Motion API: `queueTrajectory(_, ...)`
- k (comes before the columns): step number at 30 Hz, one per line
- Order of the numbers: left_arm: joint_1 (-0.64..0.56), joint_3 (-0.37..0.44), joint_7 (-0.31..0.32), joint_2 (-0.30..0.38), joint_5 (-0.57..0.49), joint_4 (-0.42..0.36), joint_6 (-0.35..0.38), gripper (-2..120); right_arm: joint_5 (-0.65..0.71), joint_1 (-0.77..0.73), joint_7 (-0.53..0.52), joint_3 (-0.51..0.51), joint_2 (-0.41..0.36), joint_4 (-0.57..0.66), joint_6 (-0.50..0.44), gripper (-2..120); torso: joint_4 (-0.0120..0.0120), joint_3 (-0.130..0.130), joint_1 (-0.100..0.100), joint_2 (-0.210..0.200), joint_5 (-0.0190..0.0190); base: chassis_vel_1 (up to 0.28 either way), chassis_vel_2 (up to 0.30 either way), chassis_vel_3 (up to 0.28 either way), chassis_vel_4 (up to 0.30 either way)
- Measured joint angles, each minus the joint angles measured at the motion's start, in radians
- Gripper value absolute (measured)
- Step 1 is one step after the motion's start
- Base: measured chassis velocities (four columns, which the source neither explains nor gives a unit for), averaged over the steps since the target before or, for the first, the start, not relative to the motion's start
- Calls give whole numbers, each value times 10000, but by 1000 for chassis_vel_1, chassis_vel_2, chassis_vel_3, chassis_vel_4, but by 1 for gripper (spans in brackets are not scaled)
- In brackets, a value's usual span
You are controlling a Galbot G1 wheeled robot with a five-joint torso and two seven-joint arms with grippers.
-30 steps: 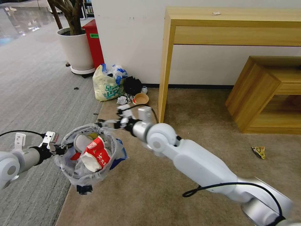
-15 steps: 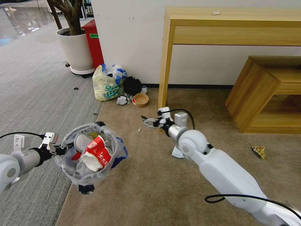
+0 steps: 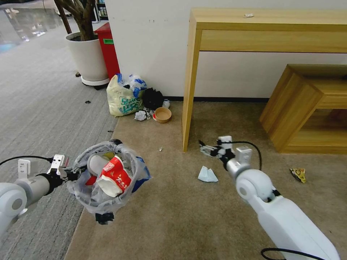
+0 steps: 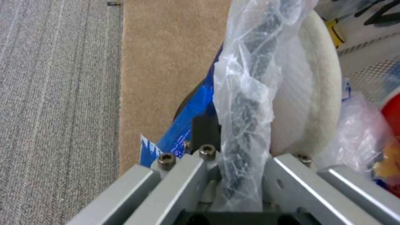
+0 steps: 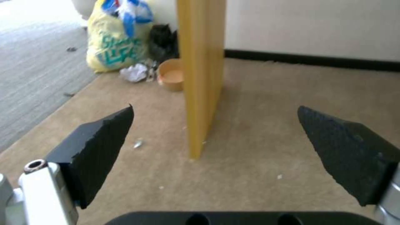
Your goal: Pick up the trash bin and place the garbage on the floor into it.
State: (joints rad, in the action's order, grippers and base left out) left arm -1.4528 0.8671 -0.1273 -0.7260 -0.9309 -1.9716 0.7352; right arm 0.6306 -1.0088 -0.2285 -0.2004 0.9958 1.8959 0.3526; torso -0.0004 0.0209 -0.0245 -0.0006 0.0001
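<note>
Your right hand [image 3: 206,149] has swung away from the trash bin [image 3: 108,180] toward 3 o'clock, fingers spread wide and empty. It is now near the pale tissue [image 3: 207,175] on the floor, probably the next garbage. Your left hand [image 3: 74,174] stays clamped on the bin's rim, at 9 o'clock.

One trash bin [image 3: 108,180], one yellowish shopping bag [image 3: 123,97], one tan bowl [image 3: 162,115]. Litter on the carpet — one pale folded tissue [image 3: 207,174], one crumpled white paper [image 3: 140,115], one yellow wrapper [image 3: 298,174]. Furniture — two wooden tables [image 3: 267,32].
</note>
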Motion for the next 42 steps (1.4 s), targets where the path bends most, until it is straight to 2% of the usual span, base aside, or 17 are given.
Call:
queueTrajectory(6,-25,-5,-1,-26,45,-16,0,0,-255,-381,140,-359,-17,121,-131,100,0,-1,0,0,-1,0,0,0,0)
queueTrajectory(17,-87,-44,-17,-83,115,-149,3,0,-686,-1752,782,-1724,421,423,-492,100,-1,0,0,0,-1,0,0,0,0)
queueTrajectory(21,-89,-58,-20,-81,130,-172,3,0,-711,-1933,802,-1880,491,483,-492,100,0,0,1,0,-2,-18,16,12,-17)
queueTrajectory(42,-174,-126,-33,-61,175,-356,2,0,-925,-2201,841,-1601,1038,274,-461,100,0,1,1,1,-1,-65,64,65,-72)
